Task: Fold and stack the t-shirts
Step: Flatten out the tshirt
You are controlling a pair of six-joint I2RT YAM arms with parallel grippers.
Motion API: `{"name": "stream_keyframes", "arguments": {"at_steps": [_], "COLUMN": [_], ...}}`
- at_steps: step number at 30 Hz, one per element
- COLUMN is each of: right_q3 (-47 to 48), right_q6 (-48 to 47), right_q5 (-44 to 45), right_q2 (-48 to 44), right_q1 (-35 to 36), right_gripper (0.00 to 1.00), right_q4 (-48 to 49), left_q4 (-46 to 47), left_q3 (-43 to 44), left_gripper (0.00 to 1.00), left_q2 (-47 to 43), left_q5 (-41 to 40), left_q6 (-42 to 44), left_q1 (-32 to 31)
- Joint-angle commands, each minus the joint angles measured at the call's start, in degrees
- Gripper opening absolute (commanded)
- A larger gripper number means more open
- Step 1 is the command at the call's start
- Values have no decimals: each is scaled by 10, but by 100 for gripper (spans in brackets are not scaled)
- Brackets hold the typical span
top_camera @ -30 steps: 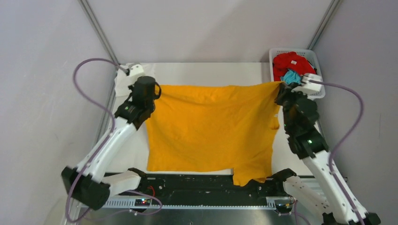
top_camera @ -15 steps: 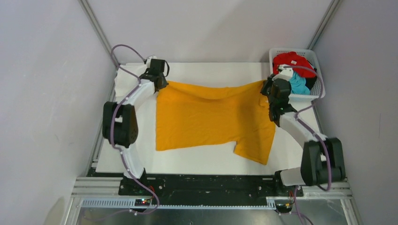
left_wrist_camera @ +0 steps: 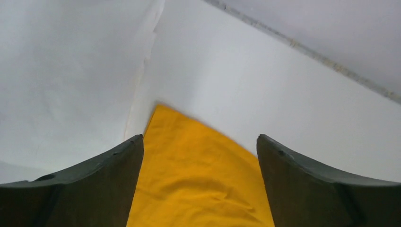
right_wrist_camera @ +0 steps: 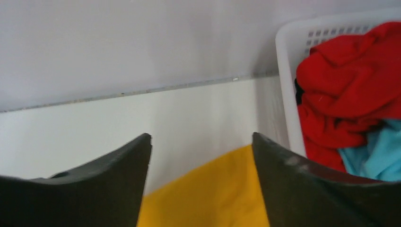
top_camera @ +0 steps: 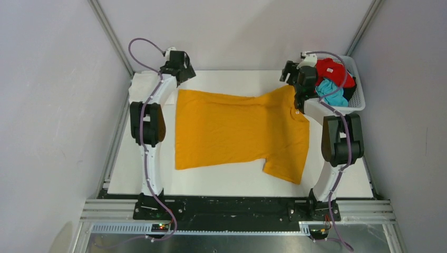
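A mustard-orange t-shirt [top_camera: 237, 132] lies spread flat on the white table [top_camera: 221, 182], one sleeve pointing to the near right. My left gripper [top_camera: 182, 71] hangs open just over its far left corner. In the left wrist view that gripper [left_wrist_camera: 199, 137] has orange cloth [left_wrist_camera: 198, 189] lying loose below the fingers. My right gripper [top_camera: 291, 74] is open above the far right corner; its wrist view shows the gripper [right_wrist_camera: 202, 135] with the orange corner [right_wrist_camera: 213, 198] untouched. Red [top_camera: 332, 71] and turquoise [top_camera: 331, 94] t-shirts sit bunched in the basket.
The white lattice basket [top_camera: 359, 95] stands at the far right corner, its rim [right_wrist_camera: 283, 71] close beside my right fingers. A flat white t-shirt [top_camera: 141, 87] lies at the far left table edge. Grey walls enclose the table on three sides.
Both grippers have opened and let go of the orange shirt's far corners. Both arms stretched toward the back wall, and the shirt went from hanging to lying flat.
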Motion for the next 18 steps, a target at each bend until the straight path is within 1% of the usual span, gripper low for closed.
{"name": "stream_keyframes", "arguments": {"at_steps": [1, 2, 5, 7, 8, 9, 10, 11, 12, 13, 14, 15, 16, 17, 18], "right_q3": [61, 61, 49, 22, 9, -15, -30, -59, -75, -109, -126, -159, -174, -202, -216], "right_q6": [-9, -4, 29, 58, 68, 89, 97, 113, 120, 129, 139, 145, 153, 159, 167], "right_q5": [6, 5, -5, -14, -15, -14, -9, 2, 6, 6, 6, 6, 10, 16, 36], "right_q2": [-15, -23, -84, -132, -151, -190, -229, -250, -292, -313, -354, -373, -410, -426, -458], "right_q1": [-1, 1, 10, 16, 20, 21, 27, 29, 34, 39, 44, 49, 60, 68, 85], "right_gripper": [93, 98, 99, 99, 99, 99, 99, 99, 99, 99, 99, 99, 99, 99, 100], "right_q4": [-52, -66, -149, -189, -199, -222, -243, -254, -271, -284, -304, -314, -337, -350, -375], "left_q4": [-41, -50, -54, -54, -53, -53, -52, -52, -52, -51, -50, -50, -50, -50, -50], "left_q3": [74, 70, 23, -39, -89, -117, -177, -207, -271, -301, -366, -399, -458, -490, -549], "left_gripper": [99, 99, 100, 100, 100, 100, 100, 100, 100, 100, 100, 100, 100, 100, 100], "left_q2": [2, -6, -76, -133, -178, -200, -249, -272, -320, -345, -391, -413, -457, -477, -515], "left_q5": [27, 33, 57, 53, 39, 31, 12, 1, -21, -31, -45, -49, -52, -55, -60], "left_q6": [14, 13, 7, 10, 10, 10, 9, 3, -1, -15, -22, -39, -49, -67, -77], "left_q1": [5, 4, 0, -15, -19, -31, -37, -50, -57, -72, -79, -93, -101, -116, -124]}}
